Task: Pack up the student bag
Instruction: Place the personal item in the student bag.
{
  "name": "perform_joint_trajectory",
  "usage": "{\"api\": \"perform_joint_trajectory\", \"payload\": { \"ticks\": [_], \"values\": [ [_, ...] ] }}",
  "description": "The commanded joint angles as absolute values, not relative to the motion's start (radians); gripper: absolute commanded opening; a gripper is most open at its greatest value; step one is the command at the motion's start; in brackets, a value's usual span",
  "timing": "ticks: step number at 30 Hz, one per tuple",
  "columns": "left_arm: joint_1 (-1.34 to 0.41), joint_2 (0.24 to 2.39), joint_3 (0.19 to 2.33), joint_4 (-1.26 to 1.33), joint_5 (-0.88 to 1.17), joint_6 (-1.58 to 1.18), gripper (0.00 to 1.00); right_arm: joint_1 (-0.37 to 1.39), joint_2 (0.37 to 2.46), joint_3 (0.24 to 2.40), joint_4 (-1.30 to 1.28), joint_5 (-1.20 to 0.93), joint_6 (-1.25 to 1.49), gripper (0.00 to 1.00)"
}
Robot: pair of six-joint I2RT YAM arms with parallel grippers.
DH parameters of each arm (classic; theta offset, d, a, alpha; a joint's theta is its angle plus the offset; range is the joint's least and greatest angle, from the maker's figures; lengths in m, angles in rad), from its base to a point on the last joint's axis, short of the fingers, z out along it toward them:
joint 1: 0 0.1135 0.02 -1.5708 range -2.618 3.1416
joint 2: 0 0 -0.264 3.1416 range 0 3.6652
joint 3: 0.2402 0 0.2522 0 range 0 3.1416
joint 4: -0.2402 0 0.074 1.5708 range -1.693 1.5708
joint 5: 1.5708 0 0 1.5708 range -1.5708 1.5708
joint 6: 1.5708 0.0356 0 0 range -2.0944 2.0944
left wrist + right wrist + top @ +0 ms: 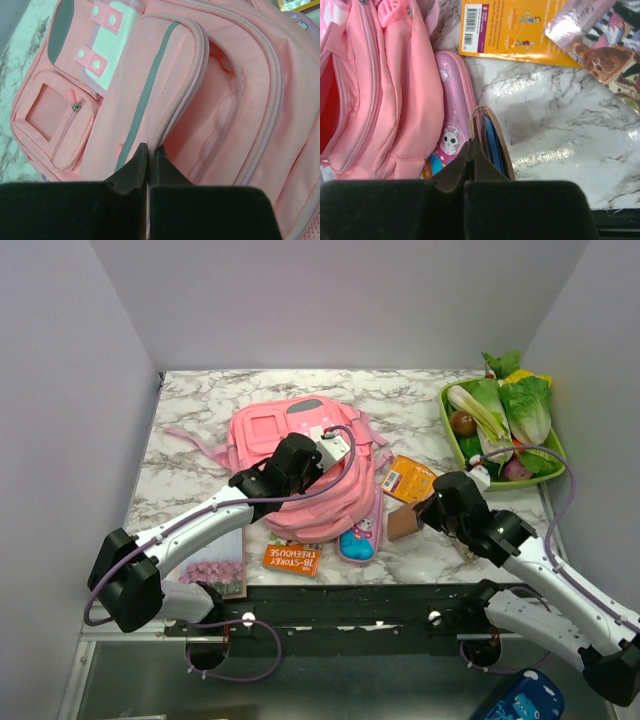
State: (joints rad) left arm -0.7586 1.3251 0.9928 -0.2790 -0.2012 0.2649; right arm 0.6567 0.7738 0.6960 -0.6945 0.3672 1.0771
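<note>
The student bag is a large pink backpack lying mid-table, its main compartment gaping toward the right. My left gripper reaches over it. In the left wrist view the bag fills the frame, and my left gripper is shut on the zip-edged rim of its front section. My right gripper sits just right of the bag. Seen from the right wrist, my right gripper is shut on the thin cover edge of a brown notebook with a blue inside, held on edge over the marble table.
A pink cartoon pencil case lies against the bag's near right side. An orange book and a glossy printed sheet lie to the right. An orange Treehouse book and a flower-cover book sit near the front edge. A green vegetable tray stands back right.
</note>
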Motion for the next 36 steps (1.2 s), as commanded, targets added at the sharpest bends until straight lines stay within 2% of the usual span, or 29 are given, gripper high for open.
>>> {"api": "perform_joint_trajectory", "payload": {
  "ticks": [1, 4, 10, 21, 36],
  "values": [
    [-0.752, 1.273, 1.005, -0.258, -0.215, 0.252, 0.02, 0.653, 0.883, 0.865, -0.615, 0.432, 0.959, 0.01],
    [-0.752, 1.267, 1.002, -0.259, -0.218, 0.25, 0.02, 0.652, 0.98, 1.009, -0.601, 0.43, 0.901, 0.01],
    [-0.752, 1.267, 1.0, -0.258, -0.218, 0.238, 0.02, 0.652, 1.068, 1.146, -0.577, 0.397, 0.87, 0.01],
    [-0.753, 1.255, 0.999, -0.262, -0.21, 0.238, 0.02, 0.652, 1.173, 1.074, -0.298, 0.198, 1.075, 0.01],
    [-0.752, 1.272, 0.991, -0.245, -0.222, 0.235, 0.02, 0.658, 1.236, 1.075, -0.212, 0.074, 1.14, 0.01]
  ]
}}
